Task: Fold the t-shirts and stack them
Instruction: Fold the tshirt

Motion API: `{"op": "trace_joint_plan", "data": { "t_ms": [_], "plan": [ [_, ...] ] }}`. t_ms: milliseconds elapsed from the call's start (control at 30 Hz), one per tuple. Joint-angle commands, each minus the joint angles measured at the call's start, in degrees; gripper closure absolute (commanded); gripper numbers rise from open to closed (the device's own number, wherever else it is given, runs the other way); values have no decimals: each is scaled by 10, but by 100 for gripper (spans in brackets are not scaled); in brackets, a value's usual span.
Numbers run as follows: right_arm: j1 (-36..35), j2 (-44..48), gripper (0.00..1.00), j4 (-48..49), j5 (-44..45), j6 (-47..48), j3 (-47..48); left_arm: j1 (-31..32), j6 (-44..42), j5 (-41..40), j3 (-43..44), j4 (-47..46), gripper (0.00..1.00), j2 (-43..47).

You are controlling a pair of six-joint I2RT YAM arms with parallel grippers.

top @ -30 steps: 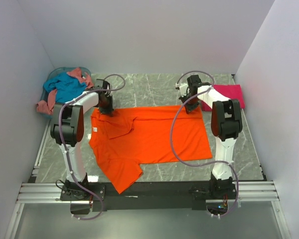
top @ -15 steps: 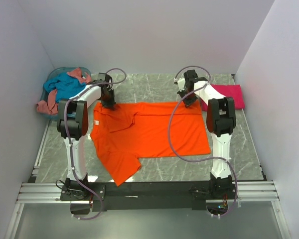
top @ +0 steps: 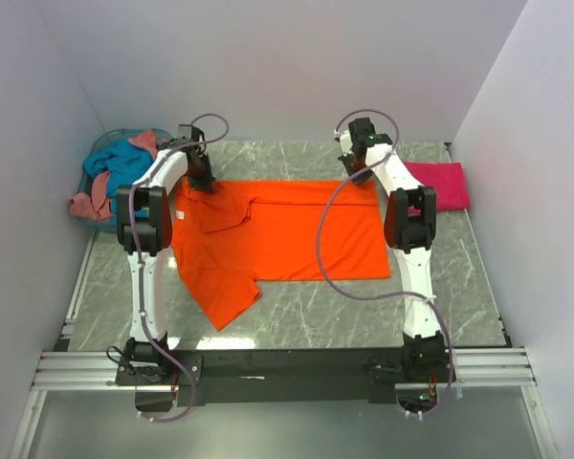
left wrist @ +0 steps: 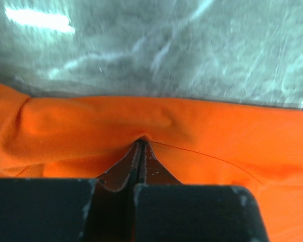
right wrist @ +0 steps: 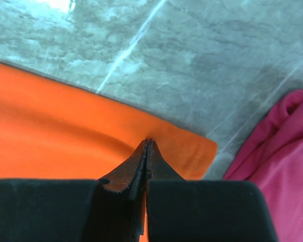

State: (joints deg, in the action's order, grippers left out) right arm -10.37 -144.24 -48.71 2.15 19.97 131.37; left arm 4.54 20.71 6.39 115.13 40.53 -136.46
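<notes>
A bright orange t-shirt [top: 277, 234] lies spread across the middle of the table, one sleeve trailing toward the near left. My left gripper [top: 202, 180] is shut on its far left edge; the left wrist view has the cloth [left wrist: 202, 131] bunched at the closed tips [left wrist: 141, 142]. My right gripper [top: 364, 175] is shut on the far right corner of the orange t-shirt [right wrist: 65, 131], its tips [right wrist: 148, 141] pinching the cloth. A folded magenta-pink t-shirt [top: 440, 184] lies at the far right, also visible as pink cloth [right wrist: 288, 161] in the right wrist view. Teal-blue [top: 124, 163] and salmon-pink [top: 91, 201] t-shirts hang from the basket.
A pale blue round basket [top: 100, 148] stands in the far left corner. White walls close in the table on the left, back and right. Grey marble table top [top: 297, 158] shows beyond the shirt's far edge. The arms' bases sit on a rail [top: 287, 368] at the near edge.
Both grippers have moved toward the far wall, dragging the orange t-shirt's far edge with them. The shirt has slid away from the near edge and lies flatter.
</notes>
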Motion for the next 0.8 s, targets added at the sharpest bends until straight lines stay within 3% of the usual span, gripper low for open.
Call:
{"op": "trace_joint_plan", "data": {
  "t_ms": [0, 67, 267, 400, 467, 533, 633, 667, 700, 767],
  "plan": [
    [-4, 5, 100, -4, 25, -4, 23, -3, -3, -9, 33, 24, 99, -28],
    [-3, 14, 100, 3, 24, -2, 12, 0, -3, 5, 40, 16, 95, -12],
    [-2, 124, 100, 43, -8, -16, -30, 29, -4, 41, 44, -19, 60, 105],
    [-2, 216, 100, 47, -52, -18, -77, 36, -8, 51, 37, -27, 54, 216],
    [-3, 295, 98, 57, -80, -7, -146, 39, -22, 36, -16, -49, 52, 274],
    [-3, 355, 89, 80, -137, 13, -237, 38, -30, 21, -135, -92, 48, 387],
    [-3, 479, 68, 106, -252, 67, -340, 27, -4, 8, -340, -197, 20, 568],
    [-3, 540, 63, 121, -276, 81, -414, 19, 12, 7, -388, -221, 1, 611],
    [-3, 570, 49, 122, -337, 101, -450, 9, 33, 17, -475, -248, 1, 692],
    [-2, 655, 35, 122, -386, 171, -548, -27, 85, 81, -547, -259, 1, 761]
  ]
}}
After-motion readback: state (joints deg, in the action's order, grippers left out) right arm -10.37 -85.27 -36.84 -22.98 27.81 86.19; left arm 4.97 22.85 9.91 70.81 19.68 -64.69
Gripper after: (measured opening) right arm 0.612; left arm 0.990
